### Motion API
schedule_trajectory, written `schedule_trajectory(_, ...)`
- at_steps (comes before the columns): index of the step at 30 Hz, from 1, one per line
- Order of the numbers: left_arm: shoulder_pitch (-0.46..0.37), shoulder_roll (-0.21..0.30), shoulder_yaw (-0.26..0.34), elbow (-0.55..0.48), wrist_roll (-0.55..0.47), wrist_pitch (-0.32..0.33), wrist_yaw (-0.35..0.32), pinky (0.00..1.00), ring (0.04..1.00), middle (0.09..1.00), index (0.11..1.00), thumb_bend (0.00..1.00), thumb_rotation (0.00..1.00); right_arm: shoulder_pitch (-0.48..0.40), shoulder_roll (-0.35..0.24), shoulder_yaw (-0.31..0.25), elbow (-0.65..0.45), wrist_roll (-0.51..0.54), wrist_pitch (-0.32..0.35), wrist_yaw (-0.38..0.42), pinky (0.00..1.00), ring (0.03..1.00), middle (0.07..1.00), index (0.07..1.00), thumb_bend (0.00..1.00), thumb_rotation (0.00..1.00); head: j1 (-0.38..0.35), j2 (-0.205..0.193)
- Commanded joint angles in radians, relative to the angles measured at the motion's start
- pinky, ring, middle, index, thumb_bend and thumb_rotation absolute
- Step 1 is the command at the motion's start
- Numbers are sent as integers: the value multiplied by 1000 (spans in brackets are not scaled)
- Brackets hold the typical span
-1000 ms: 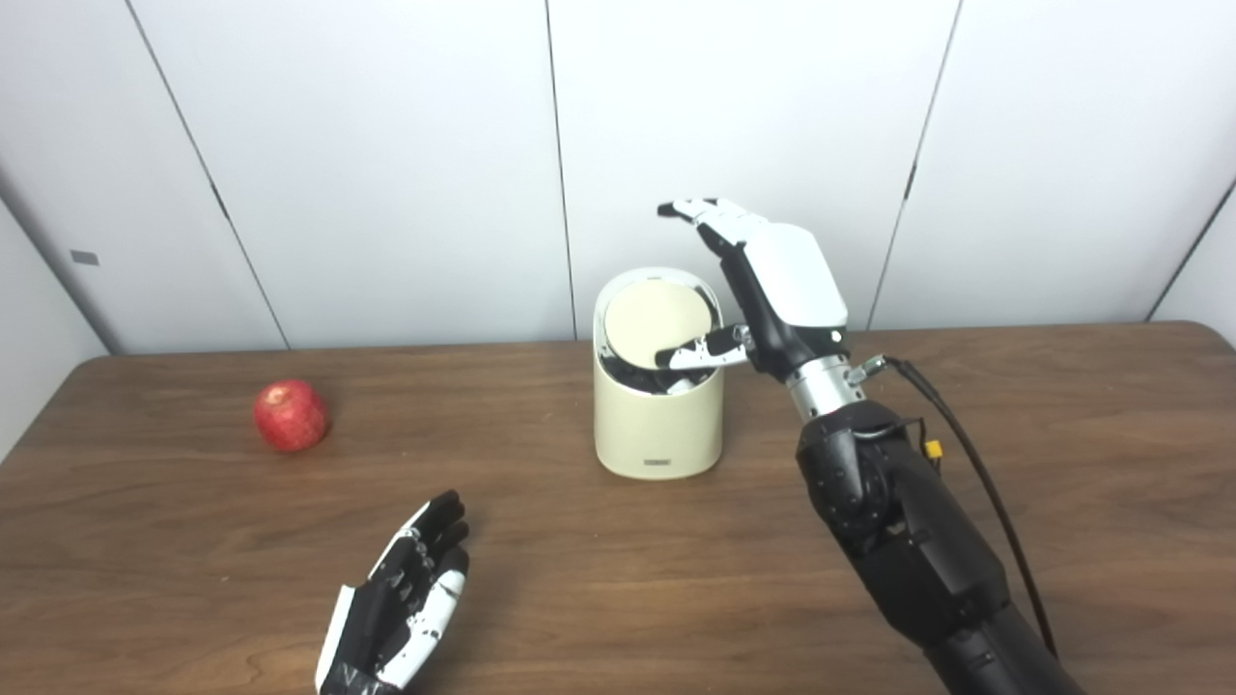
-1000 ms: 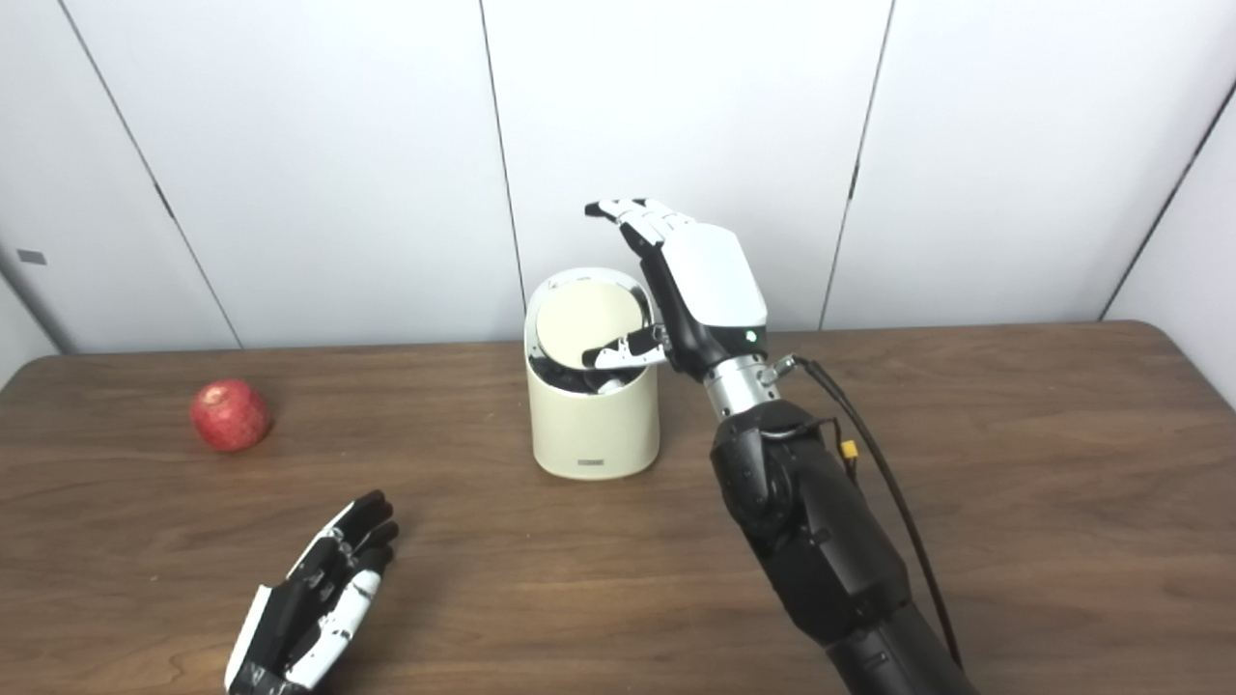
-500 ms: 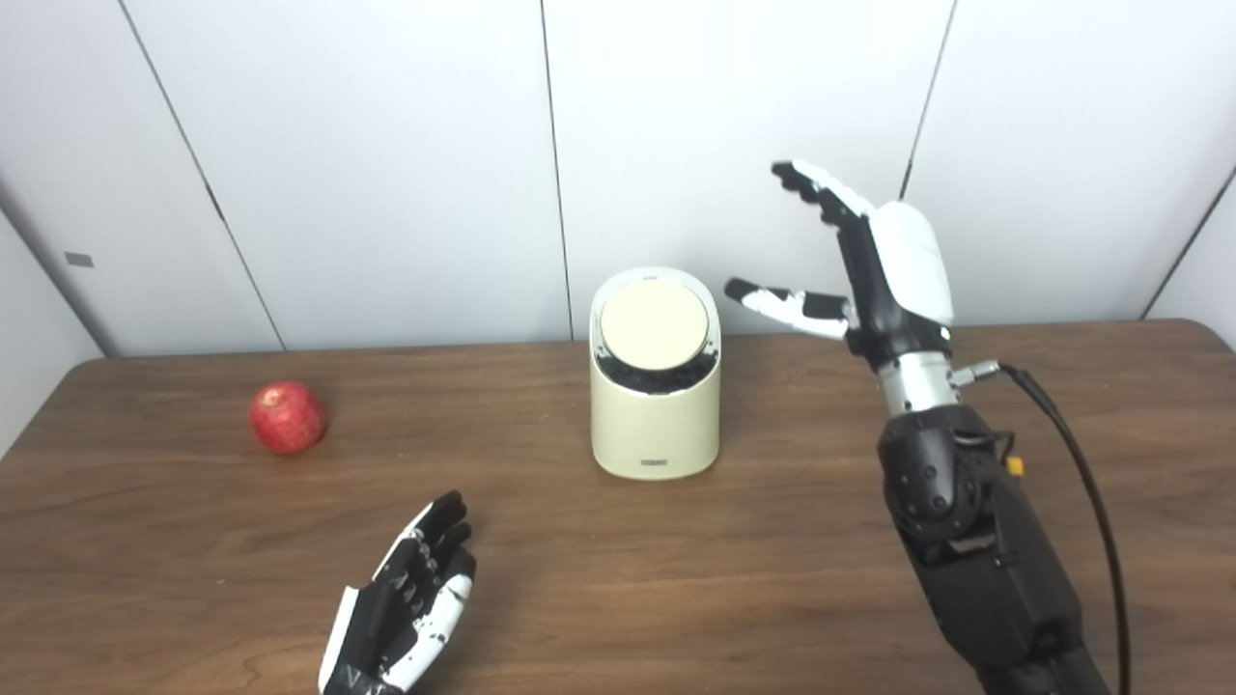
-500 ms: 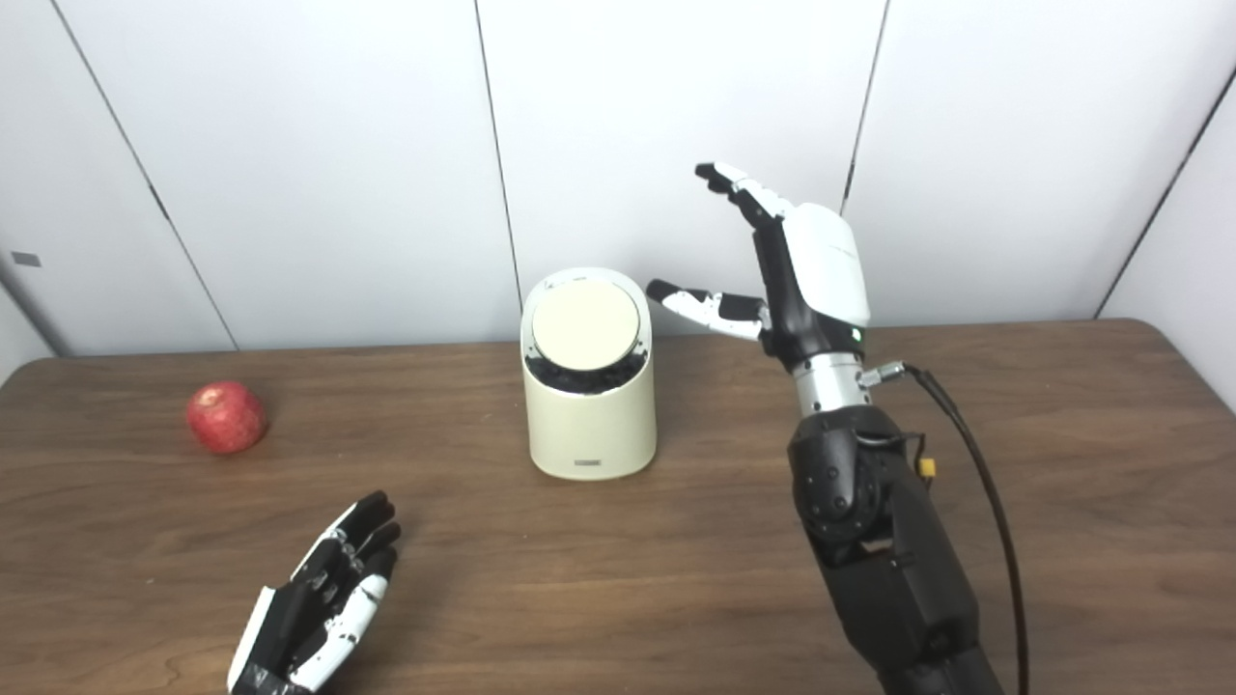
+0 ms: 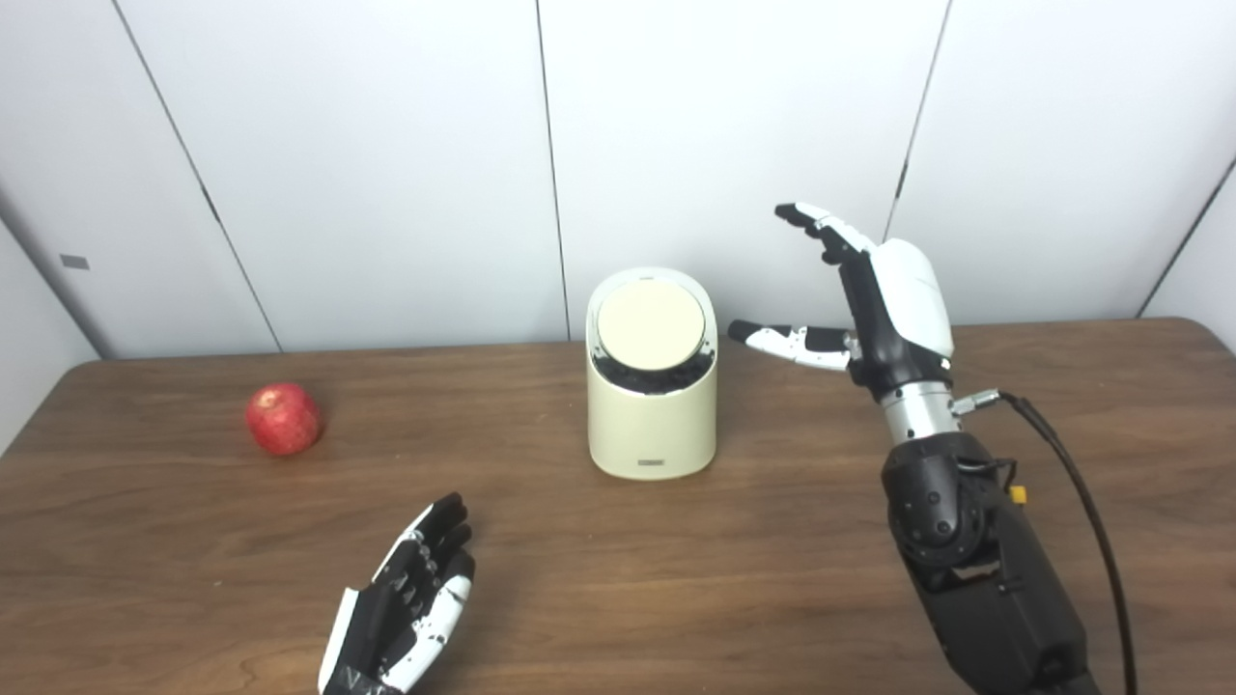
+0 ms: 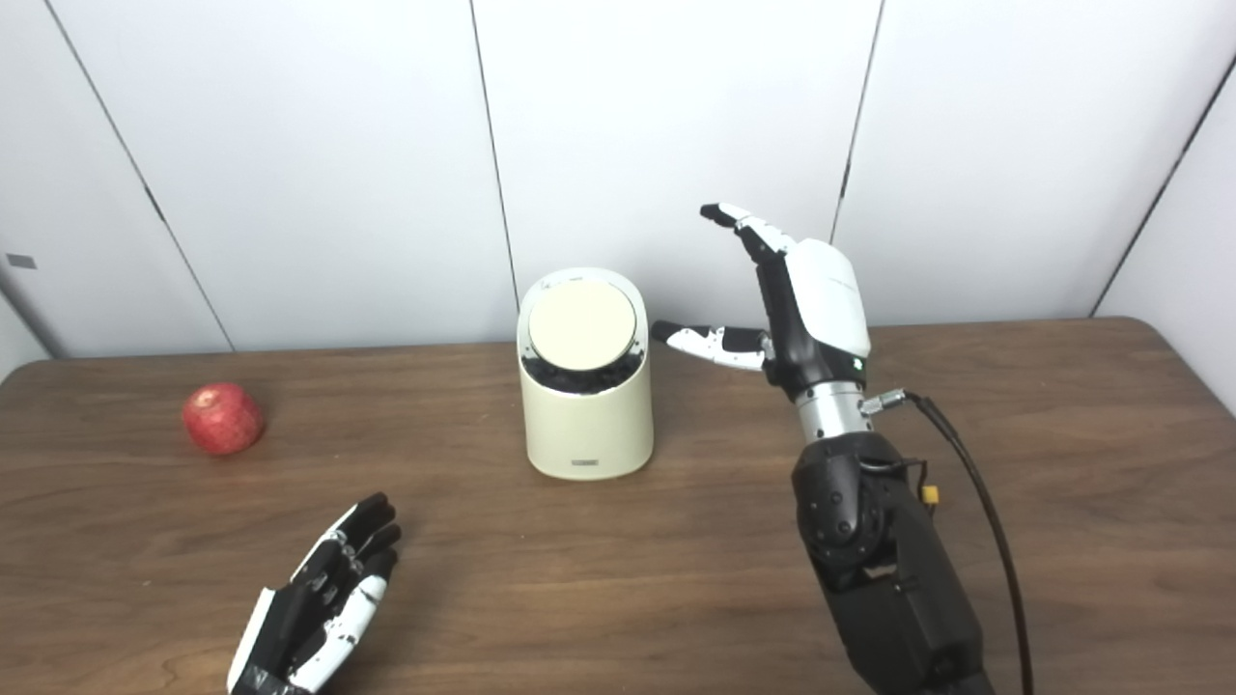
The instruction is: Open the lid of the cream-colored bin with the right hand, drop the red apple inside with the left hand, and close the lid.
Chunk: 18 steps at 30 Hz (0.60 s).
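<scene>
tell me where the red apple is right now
The red apple sits on the table at far left in both views, well left of the cream bin and beyond the open left hand.

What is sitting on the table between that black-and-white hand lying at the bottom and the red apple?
Nothing: both eye views show only bare brown table between the left hand and the red apple.
</scene>
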Motion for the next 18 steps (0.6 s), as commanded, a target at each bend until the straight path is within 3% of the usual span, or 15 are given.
schedule_trajectory(1,-4,6,-2,-17,1,-25,-7,913,900,906,896,298,311,-44,11,-2,-39,0,-5,-5,688,786,797,816,640,338,-1,1)
schedule_trajectory(11,-6,7,0,-13,-2,-22,-8,922,907,908,899,274,286,-75,56,-1,16,29,-19,-2,604,764,818,810,701,273,-7,-2)
schedule_trajectory(18,-3,4,-4,-11,0,-27,-8,914,897,899,894,268,276,-139,53,38,111,-35,8,-2,746,816,825,832,724,336,-5,-1)
